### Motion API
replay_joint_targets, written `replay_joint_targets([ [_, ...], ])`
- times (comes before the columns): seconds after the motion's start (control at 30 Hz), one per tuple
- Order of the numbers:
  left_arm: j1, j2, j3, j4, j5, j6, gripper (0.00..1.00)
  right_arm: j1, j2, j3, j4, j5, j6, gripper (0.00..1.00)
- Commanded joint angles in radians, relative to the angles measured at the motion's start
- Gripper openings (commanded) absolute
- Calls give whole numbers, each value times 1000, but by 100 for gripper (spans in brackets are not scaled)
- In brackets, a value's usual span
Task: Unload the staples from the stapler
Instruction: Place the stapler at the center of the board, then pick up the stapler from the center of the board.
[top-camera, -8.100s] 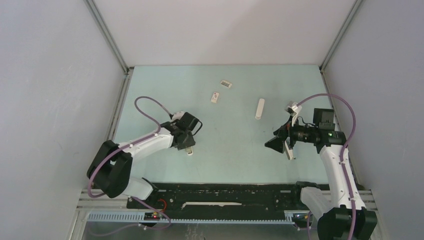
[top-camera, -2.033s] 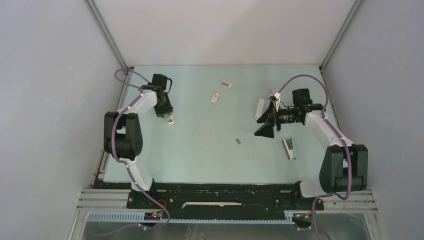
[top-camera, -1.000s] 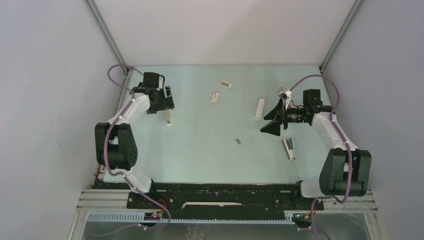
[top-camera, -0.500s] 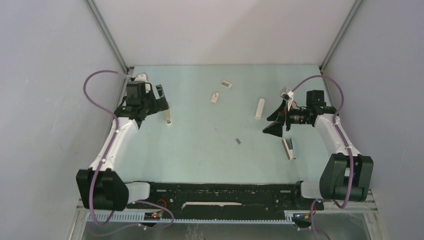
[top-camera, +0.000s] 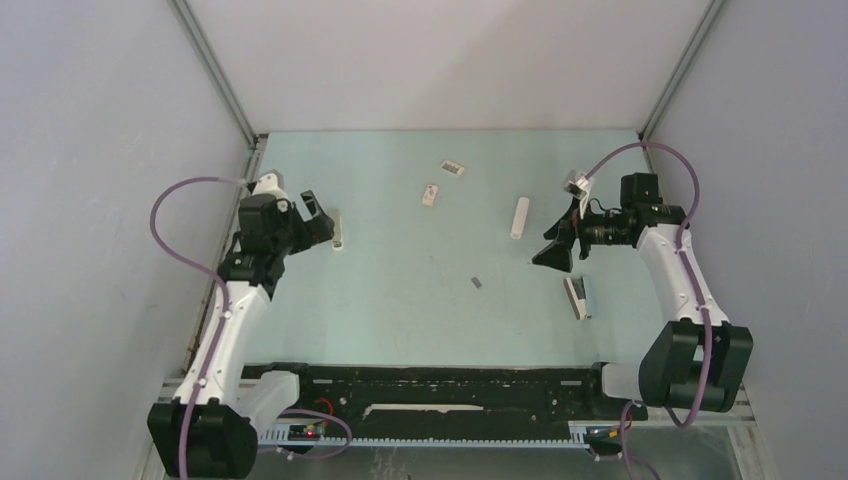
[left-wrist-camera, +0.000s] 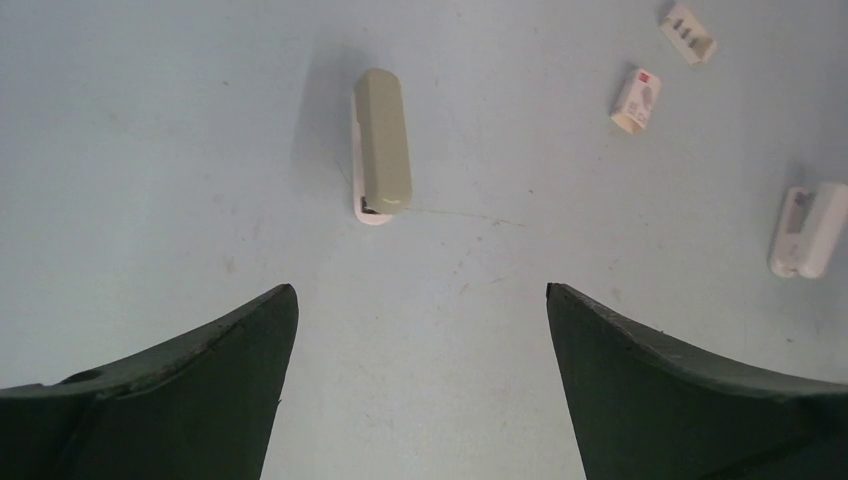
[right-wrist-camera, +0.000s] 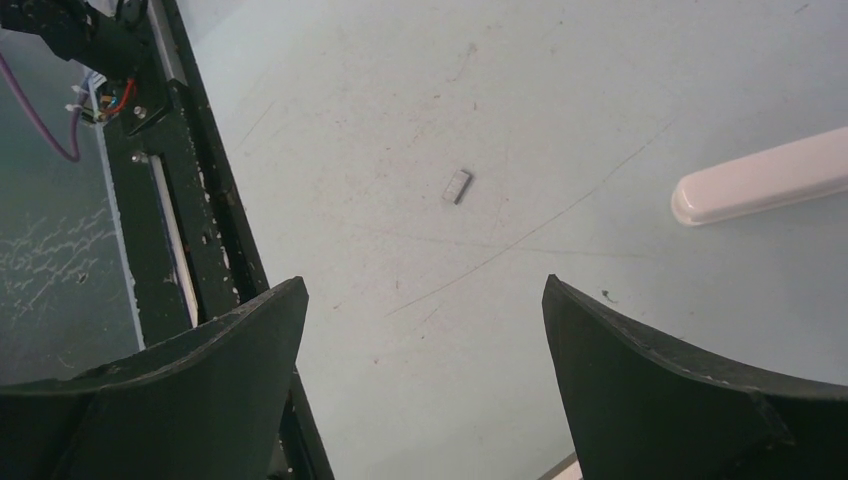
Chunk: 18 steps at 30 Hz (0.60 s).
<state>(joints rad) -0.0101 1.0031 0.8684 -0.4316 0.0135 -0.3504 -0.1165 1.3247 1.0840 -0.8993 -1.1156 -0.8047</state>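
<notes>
A beige stapler (left-wrist-camera: 382, 145) lies shut on the table near the left edge (top-camera: 338, 232). My left gripper (left-wrist-camera: 420, 290) is open and empty, just left of it (top-camera: 318, 218). A small grey strip of staples (right-wrist-camera: 458, 187) lies alone mid-table (top-camera: 476, 283). My right gripper (right-wrist-camera: 424, 282) is open and empty, hovering right of the strip (top-camera: 558, 242). An opened stapler (top-camera: 577, 297) lies on the table just nearer than it. A long white stapler (right-wrist-camera: 765, 180) lies beyond the right gripper (top-camera: 519, 217).
Two small boxes (top-camera: 430, 194) (top-camera: 452, 168) sit toward the back of the table; the left wrist view shows them too (left-wrist-camera: 637, 98) (left-wrist-camera: 690, 27). The black base rail (right-wrist-camera: 190, 200) runs along the near edge. Grey walls enclose the left, right and back.
The left arm has moved up and toward the far left, leaving the beige stapler on the table, and its jaws have spread wider. The right gripper has drifted slightly toward the back.
</notes>
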Motion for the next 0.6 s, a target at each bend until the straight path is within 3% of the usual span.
replay_joint_targets([
  [0.0, 7, -118, -75, 111, 130, -43, 100, -2, -44, 51, -25, 55, 38, 97],
  [0.33, 7, -276, -237, 355, 488, -246, 100, 33, -63, 60, 98, 194, 275, 97],
  [0.43, 7, -302, -290, 421, 533, -306, 100, 36, -44, 58, 159, 242, 376, 95],
  [0.57, -13, -326, -353, 531, 546, -383, 100, 71, 5, 41, 309, 414, 588, 94],
])
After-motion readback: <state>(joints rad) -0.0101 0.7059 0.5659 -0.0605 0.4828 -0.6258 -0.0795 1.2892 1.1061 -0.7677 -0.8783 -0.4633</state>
